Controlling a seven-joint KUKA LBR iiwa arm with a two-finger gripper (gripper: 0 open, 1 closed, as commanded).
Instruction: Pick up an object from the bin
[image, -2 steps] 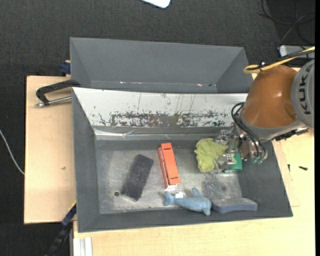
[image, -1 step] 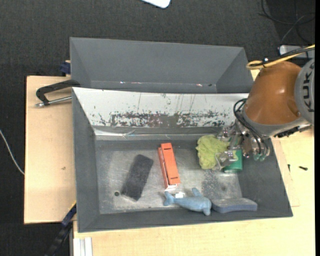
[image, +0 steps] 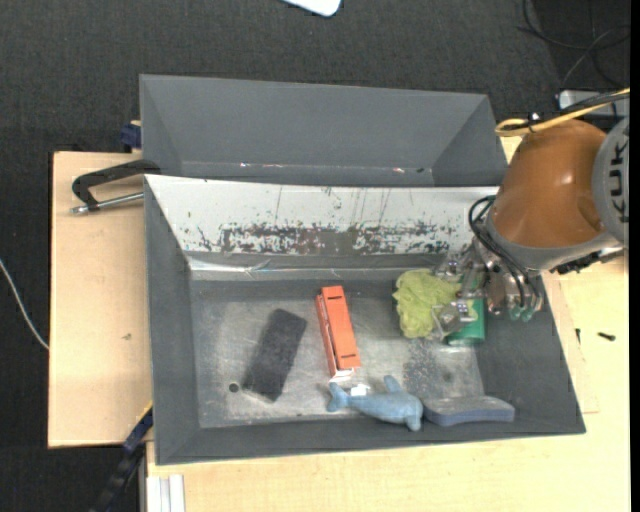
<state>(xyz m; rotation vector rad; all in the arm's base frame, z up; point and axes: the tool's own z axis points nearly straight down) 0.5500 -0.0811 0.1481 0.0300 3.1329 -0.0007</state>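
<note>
At the right end of the bin (image: 172, 340), close to the sloping side wall, the jaws hang just beside a crumpled yellow-green rag (image: 420, 300), at its right edge. Whether they are spread or pressed together I cannot tell, nor whether they touch the rag. It is one of the nearest things and the likely pick. Being soft, it may give the jaws only a loose fold that slips free on the lift. The wall is so near that a closing or descending move could scrape metal. A drift toward the front could knock the grey-blue slab (image: 470, 408) or the blue toy whale (image: 385, 403) lying there. The orange box (image: 338, 328) and black block (image: 275, 352) lie well apart on the left, out of harm's way. The bin's floor is bare speckled grey metal, likely slick, and its back wall is badly scuffed. Around it lies a dark carpeted floor, with cables at the upper right.
</note>
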